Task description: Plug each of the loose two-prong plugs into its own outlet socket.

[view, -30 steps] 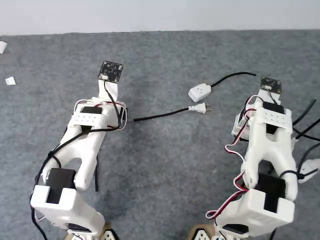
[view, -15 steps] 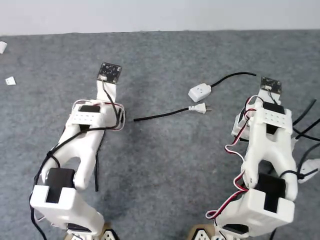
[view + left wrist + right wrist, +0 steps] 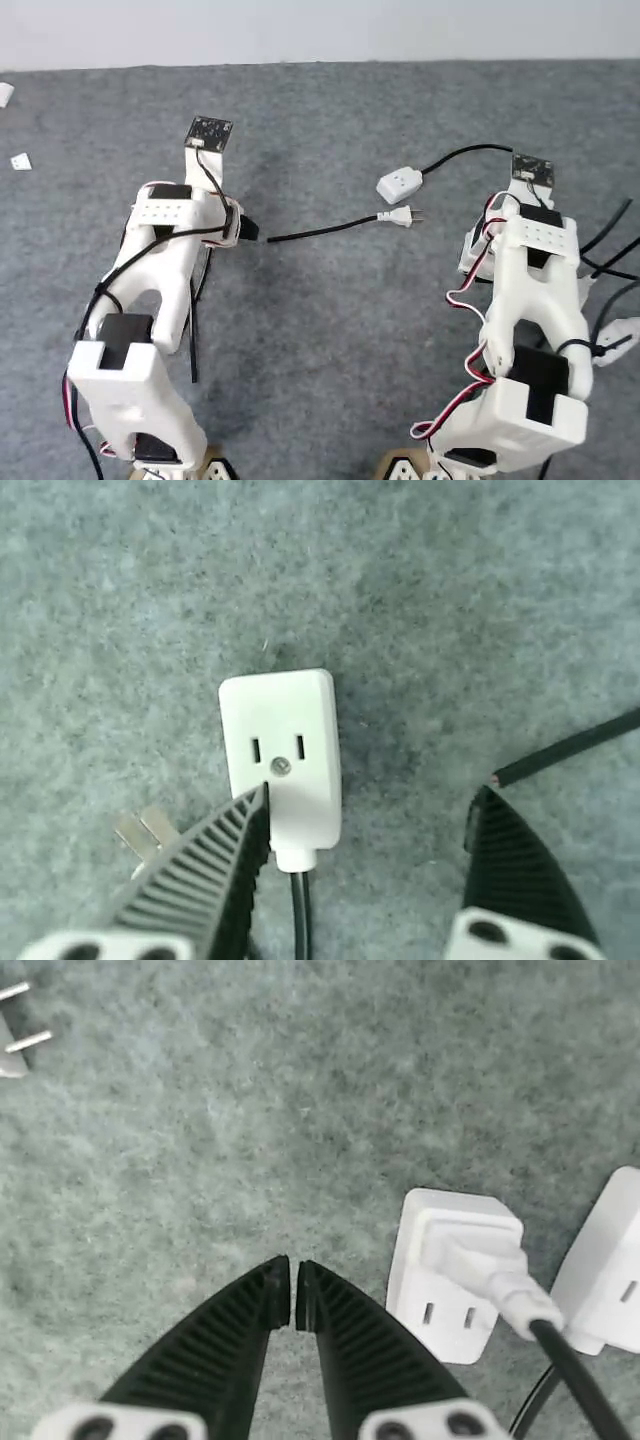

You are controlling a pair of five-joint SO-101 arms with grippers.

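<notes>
Left jaws wide over white socket (image 3: 281, 742), loose plug (image 3: 141, 832) beside; right jaws closed near plugged socket (image 3: 432, 1305).

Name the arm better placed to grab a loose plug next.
Left. The left gripper is open by a socket, with a loose plug's prongs close beside it. The right gripper is shut over the carpet, farther from any prongs.
</notes>
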